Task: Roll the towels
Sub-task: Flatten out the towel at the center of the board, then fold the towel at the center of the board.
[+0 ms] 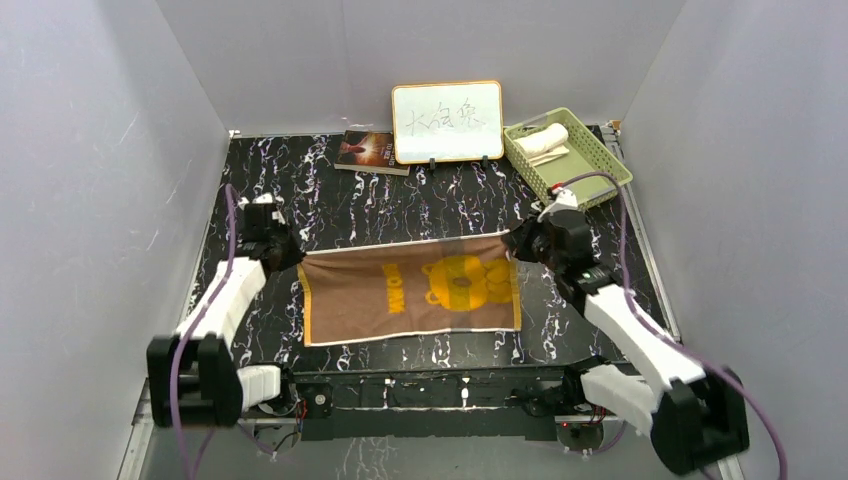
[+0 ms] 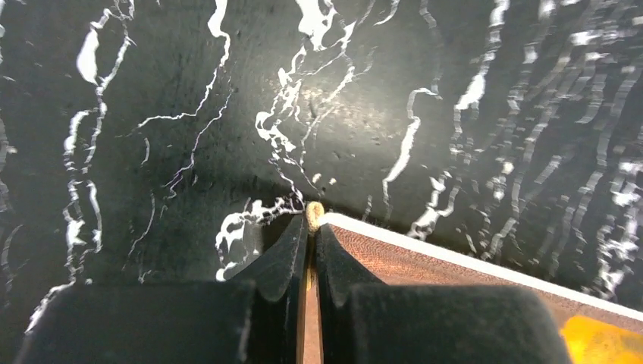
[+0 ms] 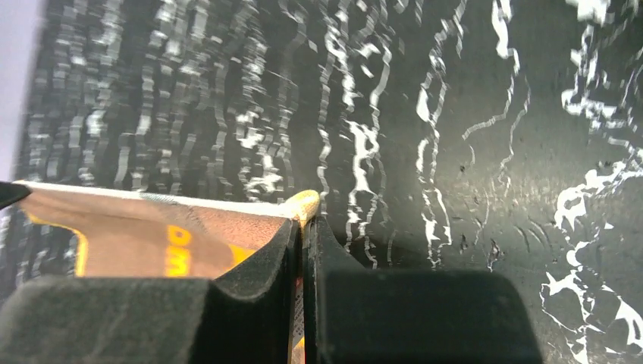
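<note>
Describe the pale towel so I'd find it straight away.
Find the whiteboard at the back; right of it sits a green basket. The cream towel lies inside it, pale and bundled, unlike the brown-and-yellow towel held up by two corners in front.

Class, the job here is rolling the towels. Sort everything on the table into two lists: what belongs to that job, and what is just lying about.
Belongs to the job: orange-brown towel, spread out; cream towel, in the green basket.
Just lying about: green basket; orange-framed whiteboard; dark book.
</note>
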You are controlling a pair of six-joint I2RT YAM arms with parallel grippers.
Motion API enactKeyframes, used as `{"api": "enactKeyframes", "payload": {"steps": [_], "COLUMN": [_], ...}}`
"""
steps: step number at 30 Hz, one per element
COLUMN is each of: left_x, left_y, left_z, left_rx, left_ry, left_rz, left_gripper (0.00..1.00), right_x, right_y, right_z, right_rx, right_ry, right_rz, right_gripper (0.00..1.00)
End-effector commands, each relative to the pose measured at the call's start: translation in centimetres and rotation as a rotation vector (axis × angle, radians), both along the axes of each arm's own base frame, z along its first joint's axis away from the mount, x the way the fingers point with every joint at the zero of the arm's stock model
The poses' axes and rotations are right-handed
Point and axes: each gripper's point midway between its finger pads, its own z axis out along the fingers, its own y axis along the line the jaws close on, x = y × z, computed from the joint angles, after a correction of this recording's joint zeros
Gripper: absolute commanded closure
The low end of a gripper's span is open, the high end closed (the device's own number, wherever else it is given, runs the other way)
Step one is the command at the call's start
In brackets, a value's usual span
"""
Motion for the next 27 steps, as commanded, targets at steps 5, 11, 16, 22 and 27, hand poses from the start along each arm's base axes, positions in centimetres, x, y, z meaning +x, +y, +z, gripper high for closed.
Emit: {"api": "enactKeyframes", "payload": {"steps": [5, 11, 16, 22, 27], "left_x": [11.2, 17.0, 20.0, 21.0, 18.8], "left_y": [5.3, 5.5, 5.5, 4.3, 2.8], "left_z": [0.4, -2.3, -1.1, -1.1, -2.3], "left_rx": [0.2, 0.167, 0.097, -0.18, -0.28], "left_ry": [-0.17, -0.137, -0.195, -0.222, -0.196], "left_rz": [0.115, 0.027, -0.11, -0.459, -0.617], "left_gripper": [0.99, 0.76, 0.15, 0.31, 0.44], "right_x": [12.2, 18.1, 21.6, 22.1, 21.0], "right_y": [-2.3, -1.7, -1.1, 0.9, 0.0], "right_z": [-3.2, -5.8, -5.7, -8.1, -11.1], "right_rx": [-0.018, -0.029, -0.121, -0.148, -0.204], "right_ry": [-0.014, 0.043, 0.004, 0.017, 0.087], "right_rz": [-0.269, -0.243, -0.081, 0.222, 0.227], "right_gripper": [1.0, 0.68, 0.28, 0.36, 0.4]}}
